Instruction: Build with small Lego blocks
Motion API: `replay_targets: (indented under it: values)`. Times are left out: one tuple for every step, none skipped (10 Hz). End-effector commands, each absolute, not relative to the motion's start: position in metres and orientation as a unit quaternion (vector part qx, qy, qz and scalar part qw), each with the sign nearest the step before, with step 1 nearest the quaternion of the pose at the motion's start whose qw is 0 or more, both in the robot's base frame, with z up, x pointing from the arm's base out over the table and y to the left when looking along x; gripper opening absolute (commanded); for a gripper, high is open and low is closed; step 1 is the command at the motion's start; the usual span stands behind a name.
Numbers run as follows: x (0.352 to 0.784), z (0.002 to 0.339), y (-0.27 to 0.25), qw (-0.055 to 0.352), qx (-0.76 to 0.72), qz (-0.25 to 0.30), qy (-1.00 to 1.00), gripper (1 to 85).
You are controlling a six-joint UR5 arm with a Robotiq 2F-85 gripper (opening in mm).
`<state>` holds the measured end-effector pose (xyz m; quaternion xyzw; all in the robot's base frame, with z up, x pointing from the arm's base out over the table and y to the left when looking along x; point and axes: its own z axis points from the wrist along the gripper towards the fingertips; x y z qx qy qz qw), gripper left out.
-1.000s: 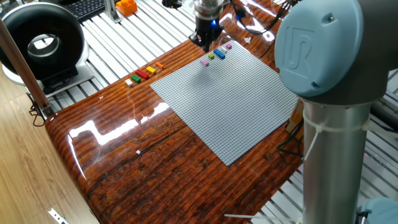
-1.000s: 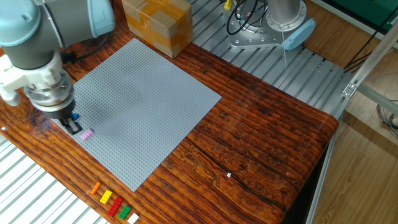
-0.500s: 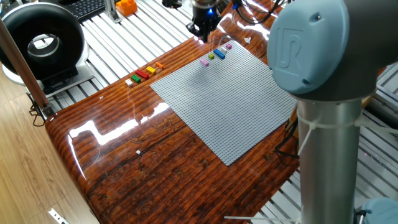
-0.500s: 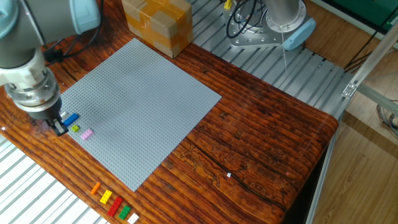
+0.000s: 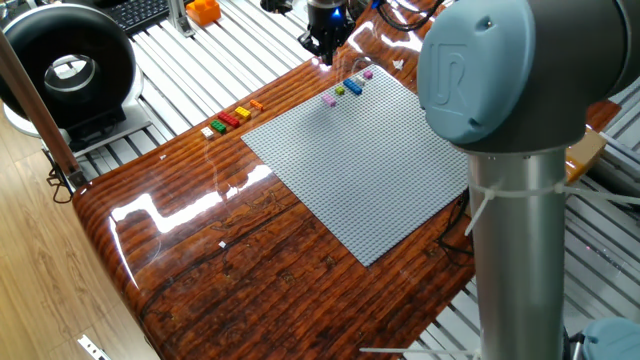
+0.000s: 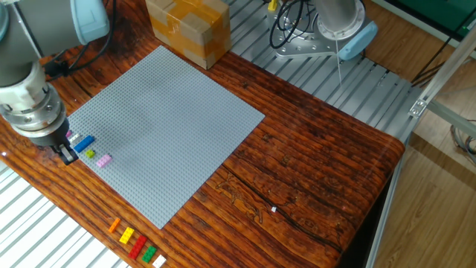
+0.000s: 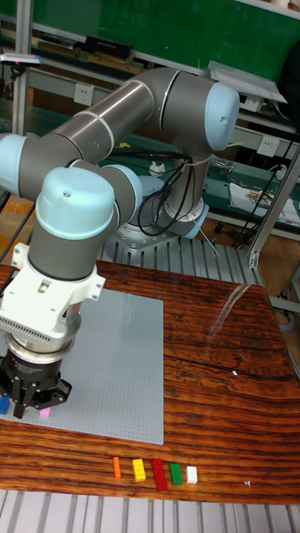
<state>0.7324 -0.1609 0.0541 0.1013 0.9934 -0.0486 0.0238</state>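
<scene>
Tool (image 6: pixel 67 154) at baseplate (image 6: pixel 167 126) corner, beside blue (image 6: pixel 84 143), green (image 6: pixel 90 153) and pink (image 6: pixel 103 160) bricks; gripper closed. Row of orange, yellow, red, green, white bricks (image 6: pixel 135 245) on worktop (image 6: pixel 312 164) edge. Cardboard box (image 6: pixel 187 26) behind baseplate.

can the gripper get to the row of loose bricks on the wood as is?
Probably yes. The loose bricks lie uncovered on bare table off the baseplate, nothing over them; gripper hangs nearby.
</scene>
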Motion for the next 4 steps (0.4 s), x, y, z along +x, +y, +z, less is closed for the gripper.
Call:
replay_targets:
  values:
    - [0.7350,0.0498,-0.1613,0.022,0.104,-0.046,0.993,1.0]
    - [0.7347,0.0493,-0.1608,0.022,0.104,-0.046,0.993,1.0]
    - [0.7348,0.0487,-0.1605,0.022,0.104,-0.046,0.993,1.0]
    - [0.7351,0.0482,-0.1596,0.023,0.105,-0.045,0.993,1.0]
